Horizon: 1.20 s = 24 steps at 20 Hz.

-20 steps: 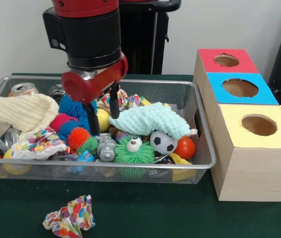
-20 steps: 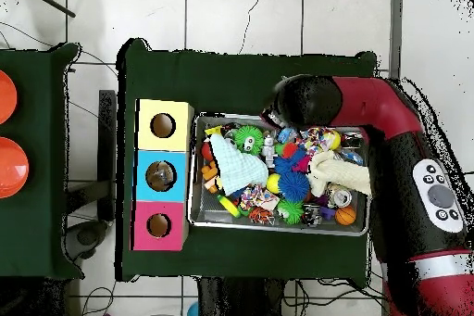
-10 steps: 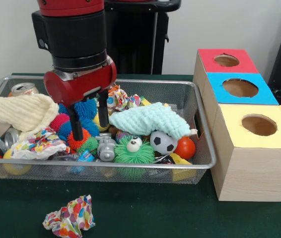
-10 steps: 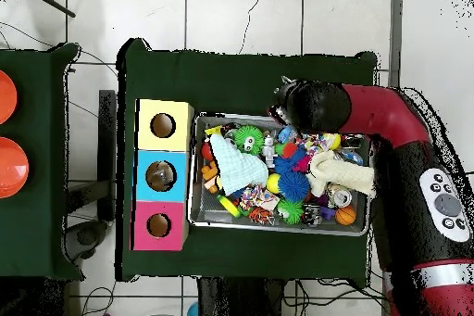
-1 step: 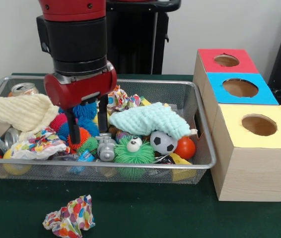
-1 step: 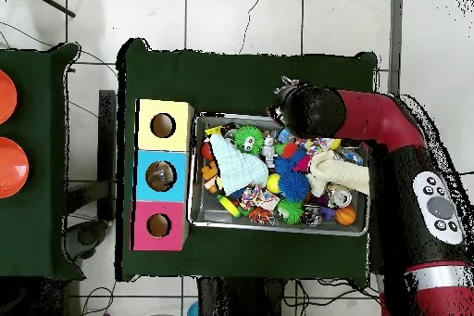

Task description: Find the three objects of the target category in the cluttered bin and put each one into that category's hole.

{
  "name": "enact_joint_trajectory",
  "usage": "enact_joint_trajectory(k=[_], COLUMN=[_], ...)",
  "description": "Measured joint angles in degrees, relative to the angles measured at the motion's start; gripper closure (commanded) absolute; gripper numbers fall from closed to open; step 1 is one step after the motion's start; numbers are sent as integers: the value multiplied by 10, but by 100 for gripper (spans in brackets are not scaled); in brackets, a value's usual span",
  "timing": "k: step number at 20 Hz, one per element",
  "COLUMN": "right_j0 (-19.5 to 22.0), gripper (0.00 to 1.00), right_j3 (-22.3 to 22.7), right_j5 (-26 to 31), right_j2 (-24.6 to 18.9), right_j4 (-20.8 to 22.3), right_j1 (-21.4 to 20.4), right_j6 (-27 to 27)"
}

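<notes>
My gripper hangs open above the wire bin, left of centre. One finger stands by the orange spiky ball. The other finger is beside the blue spiky ball and the mint cloth. Nothing is held. A pink spiky ball and a green spiky ball with an eye lie close by. In the overhead view the arm's end covers the gripper above the bin. The holed boxes stand in a row: red, blue, yellow.
A cream cloth and cans fill the bin's left end. A soccer ball, an orange-red ball and crumpled patterned paper lie among the clutter. Another crumpled paper wad sits on the green table in front of the bin.
Over the second the arm shifted left in the front view and came toward the bin's front. Its fingers now straddle the spiky balls. In the last half second it barely moved.
</notes>
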State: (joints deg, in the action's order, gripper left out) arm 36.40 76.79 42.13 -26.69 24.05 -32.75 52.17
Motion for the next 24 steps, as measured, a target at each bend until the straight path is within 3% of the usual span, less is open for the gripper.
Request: enact_joint_trajectory(k=[14,24], right_j0=[-10,26], gripper=[0,0], right_j3=[8,23], right_j5=[-35,-35], right_j2=[21,-2], right_j4=[-13,-13], right_j1=[0,0], right_j6=[11,11])
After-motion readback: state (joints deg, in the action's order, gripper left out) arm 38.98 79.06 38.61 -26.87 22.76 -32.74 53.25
